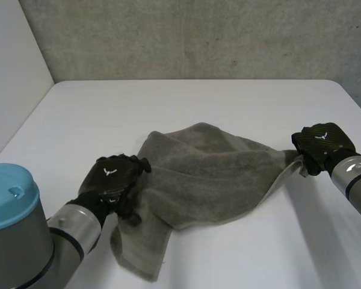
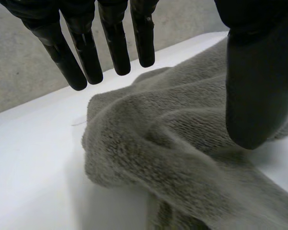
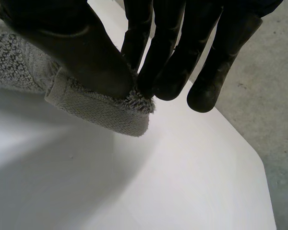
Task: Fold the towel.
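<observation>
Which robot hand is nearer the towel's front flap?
Left. The left robot hand sits open just beside the flap; the right robot hand pinches the opposite corner of the towel.

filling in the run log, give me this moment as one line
towel: crumpled on table | left hand: open, at towel's left edge | right hand: pinching right corner | fold: not done

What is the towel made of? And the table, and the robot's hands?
The towel looks like soft grey terry cloth: fuzzy loops show up close. The table is smooth matte white, maybe laminate or painted board. The left hand and right hand look like hard black plastic, slightly shiny, with what seems a woven, carbon-fibre-like pattern on their backs.
</observation>
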